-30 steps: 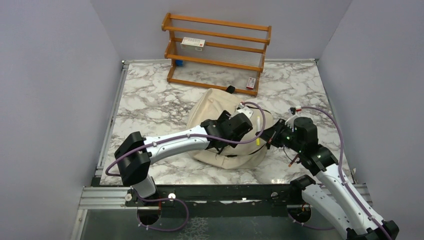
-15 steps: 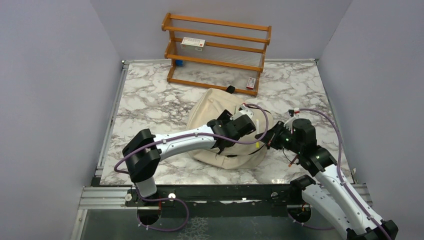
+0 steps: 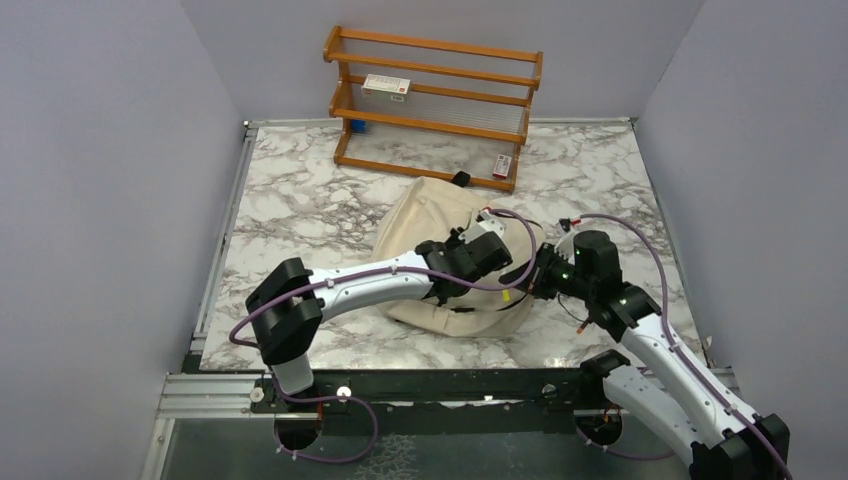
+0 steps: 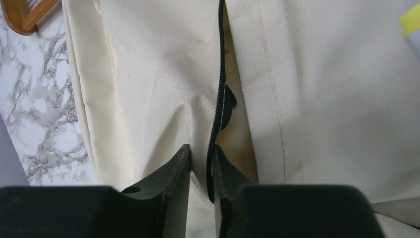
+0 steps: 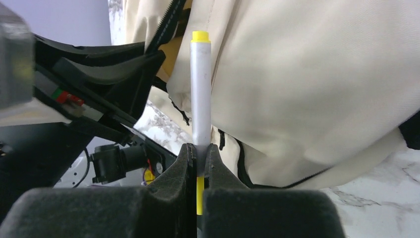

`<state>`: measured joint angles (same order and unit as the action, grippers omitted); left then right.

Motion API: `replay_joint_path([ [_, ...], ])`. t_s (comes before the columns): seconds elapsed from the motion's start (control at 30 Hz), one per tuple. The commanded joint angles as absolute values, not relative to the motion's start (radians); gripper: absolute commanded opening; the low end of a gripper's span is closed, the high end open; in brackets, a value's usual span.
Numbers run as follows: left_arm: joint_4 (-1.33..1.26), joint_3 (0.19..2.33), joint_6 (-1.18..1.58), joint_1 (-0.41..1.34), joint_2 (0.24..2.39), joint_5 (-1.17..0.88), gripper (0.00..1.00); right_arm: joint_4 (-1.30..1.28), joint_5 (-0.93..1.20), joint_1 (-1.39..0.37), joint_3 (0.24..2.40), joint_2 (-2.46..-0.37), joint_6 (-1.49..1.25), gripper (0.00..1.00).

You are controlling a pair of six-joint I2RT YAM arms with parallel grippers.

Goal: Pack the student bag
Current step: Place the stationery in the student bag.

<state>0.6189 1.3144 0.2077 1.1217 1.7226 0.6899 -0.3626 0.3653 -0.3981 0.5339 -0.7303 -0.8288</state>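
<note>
- Top view: the student bag [image 3: 420,215] lies slumped on the marble table [image 3: 300,200], just in front of the wooden rack [image 3: 436,123]. Both arms reach onto its near right side.
- Left wrist view: the left claw [image 4: 200,148] is pinched almost closed on the bag's black zipper [image 4: 219,99], whose edge runs between the fingers. Beige fabric spreads to either side.
- Right wrist view: the right claw [image 5: 200,148] is clamped on a grey marker with a yellow cap [image 5: 200,89]. The marker's far end is in the air above the bag.
</note>
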Motion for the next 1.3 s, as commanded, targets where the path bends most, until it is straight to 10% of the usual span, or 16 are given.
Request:
replay_joint_path([
  [0.0, 0.597, 1.301, 0.233, 1.126, 1.642, 0.740, 0.16, -0.278, 0.483, -0.402, 0.561, -0.794, -0.812, 0.01],
  [0.27, 0.505, 1.241, 0.271, 1.124, 1.540, 0.698, 0.00, -0.266, 0.691, -0.402, 0.665, -0.974, -0.788, 0.01],
  [1.27, 0.334, 1.157, 0.322, 1.124, 1.492, 0.542, 0.00, -0.100, 0.773, -0.422, 0.871, -1.446, -0.808, 0.01],
])
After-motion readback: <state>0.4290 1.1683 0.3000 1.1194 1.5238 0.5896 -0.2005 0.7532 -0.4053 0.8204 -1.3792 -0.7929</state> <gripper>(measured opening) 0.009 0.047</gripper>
